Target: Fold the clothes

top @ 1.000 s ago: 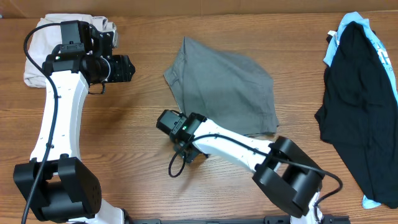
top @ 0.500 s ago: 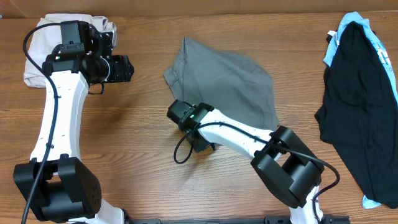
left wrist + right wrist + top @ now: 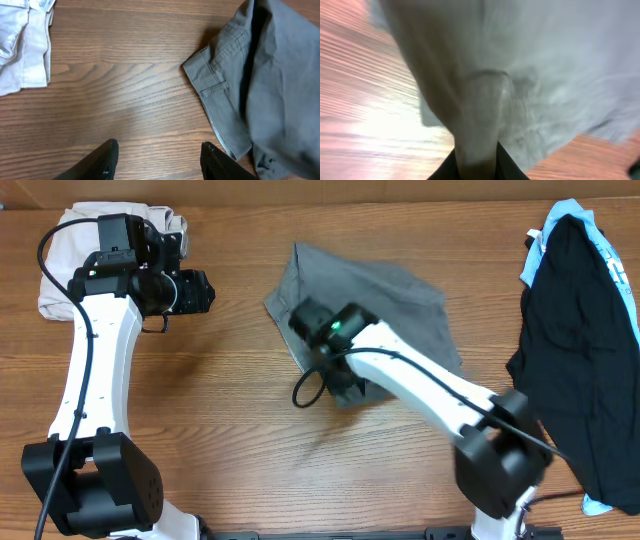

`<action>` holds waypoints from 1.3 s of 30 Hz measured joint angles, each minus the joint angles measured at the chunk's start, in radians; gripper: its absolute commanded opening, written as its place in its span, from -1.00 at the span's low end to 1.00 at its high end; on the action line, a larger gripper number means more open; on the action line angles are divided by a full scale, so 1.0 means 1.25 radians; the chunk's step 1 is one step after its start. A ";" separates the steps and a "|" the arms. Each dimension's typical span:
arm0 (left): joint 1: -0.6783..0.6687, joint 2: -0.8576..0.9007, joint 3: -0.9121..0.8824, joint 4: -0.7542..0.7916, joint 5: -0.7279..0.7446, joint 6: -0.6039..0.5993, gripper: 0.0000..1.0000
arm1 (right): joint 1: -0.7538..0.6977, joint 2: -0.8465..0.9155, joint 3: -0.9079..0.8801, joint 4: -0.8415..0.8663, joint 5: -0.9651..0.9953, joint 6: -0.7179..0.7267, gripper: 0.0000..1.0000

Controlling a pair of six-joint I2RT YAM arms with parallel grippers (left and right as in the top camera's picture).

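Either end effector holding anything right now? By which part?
Right end effector pinches the grey shorts by a fold at their front-left edge; left end effector open, empty.

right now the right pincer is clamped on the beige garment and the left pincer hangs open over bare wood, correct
Not quite: the right pincer is clamped on the grey shorts, not the beige garment, as the right wrist view shows. The left pincer does hang open over bare wood.
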 measured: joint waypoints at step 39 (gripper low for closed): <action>-0.433 0.002 -0.320 0.305 -0.042 0.031 0.27 | -0.614 -0.057 0.261 0.099 -0.230 -0.062 -0.92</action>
